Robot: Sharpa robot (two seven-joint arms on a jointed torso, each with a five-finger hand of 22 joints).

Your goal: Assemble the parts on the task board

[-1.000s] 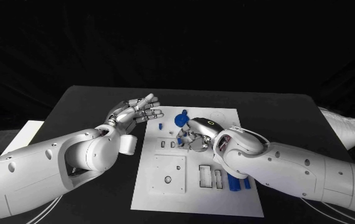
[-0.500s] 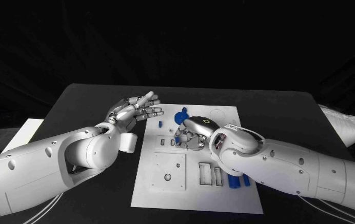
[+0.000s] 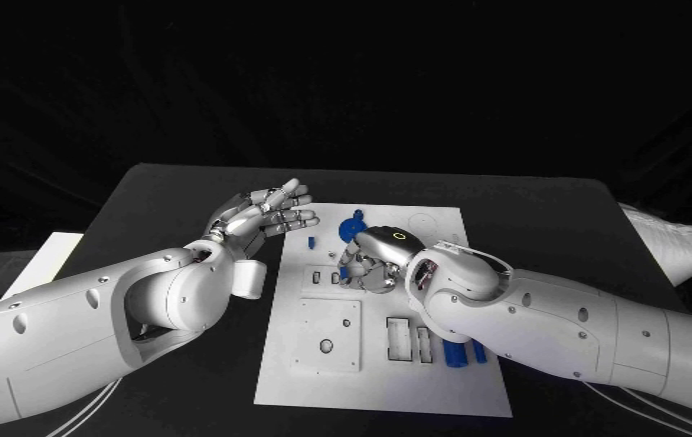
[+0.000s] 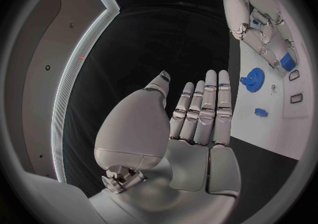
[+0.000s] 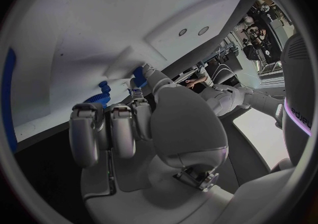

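Right hand (image 3: pixel 378 260) covering blue part (image 5: pixel 140 73) (grip unclear)

Left silver many-fingered hand (image 3: pixel 264 214) raised, palm open, fingers (image 4: pixel 206 108) straight and together, right silver many-fingered hand (image 3: pixel 378 257) lowered, fingers (image 5: pixel 109 128) curled downward, white arms both bent

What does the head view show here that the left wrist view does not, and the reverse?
Head view alone: the blue pieces lying at the task board's near right, by the right forearm. Left wrist view alone: the left hand's palm side, fingers straight and together, holding nothing. Both: the blue gear on the board and the right hand down on the board beside it.
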